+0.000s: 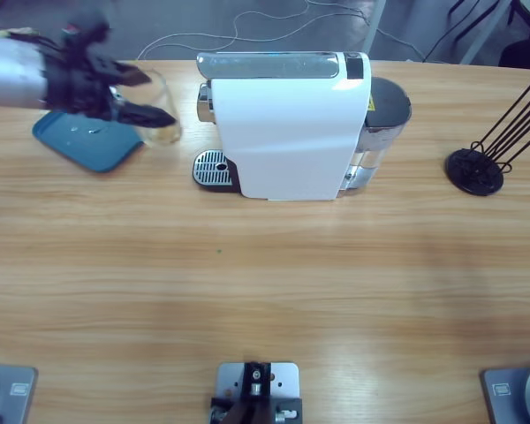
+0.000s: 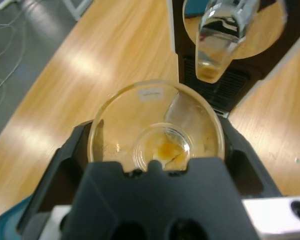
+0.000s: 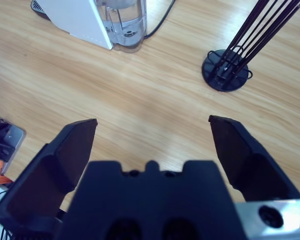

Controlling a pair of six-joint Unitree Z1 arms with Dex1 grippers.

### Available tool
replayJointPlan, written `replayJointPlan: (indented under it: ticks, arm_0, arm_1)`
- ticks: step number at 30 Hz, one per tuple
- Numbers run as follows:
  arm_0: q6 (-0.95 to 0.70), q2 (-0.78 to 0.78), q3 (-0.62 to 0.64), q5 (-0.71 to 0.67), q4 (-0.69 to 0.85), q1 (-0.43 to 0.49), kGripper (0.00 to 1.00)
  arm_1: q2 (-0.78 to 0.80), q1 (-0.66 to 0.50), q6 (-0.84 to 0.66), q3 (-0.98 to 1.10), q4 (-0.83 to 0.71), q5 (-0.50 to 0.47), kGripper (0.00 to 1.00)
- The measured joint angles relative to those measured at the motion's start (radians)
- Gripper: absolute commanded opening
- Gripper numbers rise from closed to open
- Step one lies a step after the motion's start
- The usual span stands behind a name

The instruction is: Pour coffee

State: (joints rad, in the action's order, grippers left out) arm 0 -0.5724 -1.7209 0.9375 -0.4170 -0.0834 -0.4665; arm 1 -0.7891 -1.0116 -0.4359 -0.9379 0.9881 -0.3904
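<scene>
My left gripper (image 1: 150, 97) comes in from the left edge and is shut on a clear glass tumbler (image 1: 163, 128), just left of the white coffee machine (image 1: 291, 124). The left wrist view looks down into the tumbler (image 2: 140, 115), which sits between the two black jaws. No coffee lies in its base. The machine's shiny spout (image 2: 220, 45) and dark drip grate (image 2: 225, 85) are just ahead of the glass. My right gripper (image 3: 152, 125) stands open over bare wood, holding nothing, and does not show in the high view.
A teal tray (image 1: 84, 141) lies under and behind the left gripper. A black wire stand (image 1: 481, 168) sits at the right, also in the right wrist view (image 3: 227, 70). The machine's water tank (image 1: 384, 115) is at its right end. Cables run on the floor beyond the table.
</scene>
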Motion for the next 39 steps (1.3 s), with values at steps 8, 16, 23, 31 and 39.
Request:
replayJointPlan:
  ticks: [8,16,23,31,39]
  arm_0:
    - [-0.014,-0.129,0.0,-0.057,-0.116,-0.005,0.0]
    - [-0.014,-0.142,-0.015,-0.079,-0.135,-0.032,0.0]
    - [-0.014,-0.143,-0.061,-0.082,-0.139,-0.049,0.0]
    - [-0.014,-0.196,-0.062,-0.083,-0.242,-0.071,0.0]
    - [-0.014,-0.207,-0.063,-0.083,-0.271,-0.08,0.987]
  arm_1:
    - [-0.018,0.0,0.0,0.0,-0.013,0.0,1.0]
    - [-0.039,0.0,0.0,0.0,-0.043,0.0,1.0]
    - [-0.039,0.0,0.0,0.0,-0.043,0.0,1.0]
    - [-0.039,0.0,0.0,-0.006,-0.041,0.0,1.0]
    - [-0.039,0.0,0.0,-0.01,-0.04,0.0,1.0]
